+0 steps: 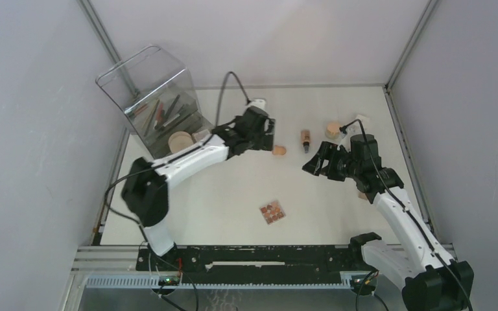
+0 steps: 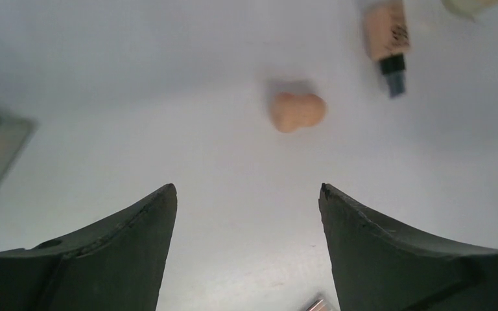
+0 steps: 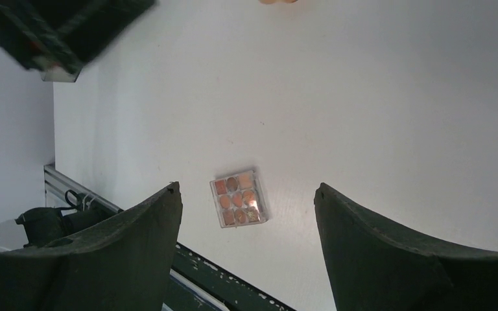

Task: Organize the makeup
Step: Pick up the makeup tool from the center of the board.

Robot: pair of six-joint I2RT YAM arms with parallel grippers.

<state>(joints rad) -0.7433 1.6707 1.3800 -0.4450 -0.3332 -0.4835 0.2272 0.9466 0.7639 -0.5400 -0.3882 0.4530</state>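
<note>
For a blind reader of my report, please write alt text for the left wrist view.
An open left end effector hovers above a white table, facing a beige sponge; a tan bottle lies beyond, upper right.

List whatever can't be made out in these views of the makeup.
Top view: the items inside the organizer blur behind its clear walls; no count possible.
Left wrist view: the bottle is cut by the top edge, its label too blurred to read.
Left wrist view: a pinkish corner is cut by the bottom edge; unidentifiable.
Right wrist view: a peach thing is cut by the top edge.
</note>
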